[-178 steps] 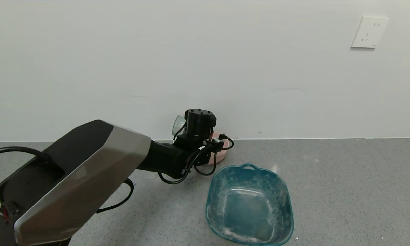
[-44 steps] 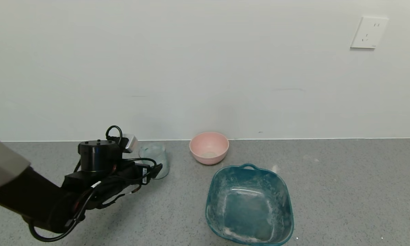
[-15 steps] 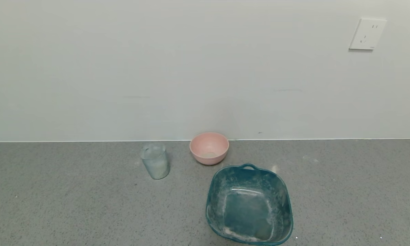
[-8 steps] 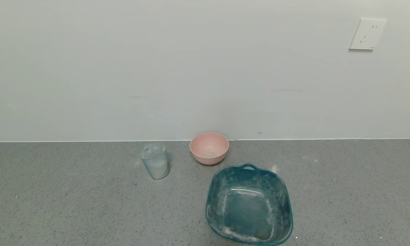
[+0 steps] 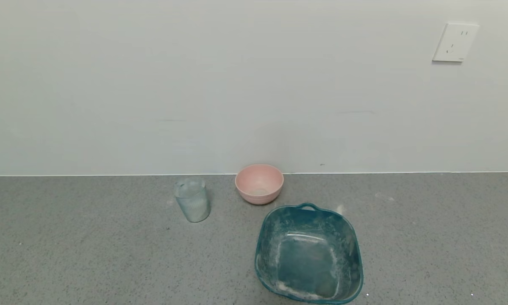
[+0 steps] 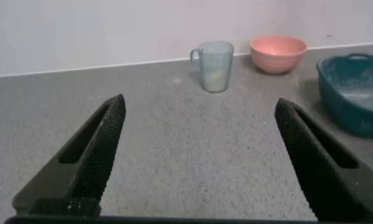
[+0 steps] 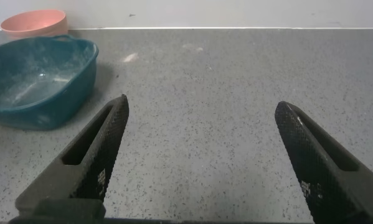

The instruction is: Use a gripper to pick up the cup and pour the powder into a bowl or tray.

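Observation:
The ribbed clear cup (image 5: 191, 199) stands upright on the grey counter, left of the pink bowl (image 5: 259, 183). A little pale powder (image 5: 259, 192) lies in the bowl's bottom. The teal tray (image 5: 309, 254), smeared with white dust, sits in front of the bowl. Neither gripper shows in the head view. In the left wrist view my left gripper (image 6: 200, 106) is open and empty, well back from the cup (image 6: 213, 66), with the bowl (image 6: 278, 53) and the tray (image 6: 354, 91) beyond. In the right wrist view my right gripper (image 7: 202, 106) is open and empty, off to the side of the tray (image 7: 37, 79).
A white wall runs along the back of the counter (image 5: 88, 254), close behind the bowl, with a socket plate (image 5: 455, 42) high at the right. Small white dust specks (image 5: 383, 196) lie on the counter right of the bowl.
The left arm held the cup tipped over the bowl, then set it down upright to the bowl's left and drew back out of the head view. Nothing on the counter has moved in the last second.

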`<state>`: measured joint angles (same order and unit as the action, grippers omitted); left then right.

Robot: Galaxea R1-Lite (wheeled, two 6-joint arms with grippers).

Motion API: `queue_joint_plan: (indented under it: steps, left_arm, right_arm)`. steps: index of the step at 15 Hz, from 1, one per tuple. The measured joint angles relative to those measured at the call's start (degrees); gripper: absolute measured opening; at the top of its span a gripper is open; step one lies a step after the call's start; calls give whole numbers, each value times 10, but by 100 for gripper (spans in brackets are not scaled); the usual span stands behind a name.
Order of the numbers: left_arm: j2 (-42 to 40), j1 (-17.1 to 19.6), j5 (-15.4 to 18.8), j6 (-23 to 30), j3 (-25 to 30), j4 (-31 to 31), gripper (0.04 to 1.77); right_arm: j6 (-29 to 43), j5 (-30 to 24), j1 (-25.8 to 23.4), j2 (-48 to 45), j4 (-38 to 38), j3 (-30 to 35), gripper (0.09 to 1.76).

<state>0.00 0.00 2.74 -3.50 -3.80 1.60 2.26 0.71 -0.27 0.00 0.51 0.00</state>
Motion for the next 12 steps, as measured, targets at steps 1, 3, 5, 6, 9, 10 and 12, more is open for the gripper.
queue_joint_plan:
  steps: [1, 3, 5, 6, 9, 10, 12]
  left_arm:
    - [0, 0, 0, -1, 12, 9, 172]
    - [0, 0, -2, -1, 31, 24, 172]
    - [0, 0, -5, 3, 36, 19, 172]
    - [0, 0, -7, 6, 37, 12, 172]
    - [0, 0, -12, 7, 38, -24, 172]
    - [0, 0, -13, 8, 38, -25, 172]
    - [0, 0, -14, 10, 38, -25, 172]
  right_arm:
    - [0, 0, 0, 0, 0, 0, 171]
    - [0, 0, 0, 0, 0, 0, 171]
    - [0, 0, 0, 0, 0, 0, 171]
    - [0, 0, 0, 0, 0, 0, 171]
    - [0, 0, 0, 0, 0, 0, 171]
    - [0, 0, 0, 0, 0, 0, 171]
    - [0, 0, 0, 0, 0, 0, 171]
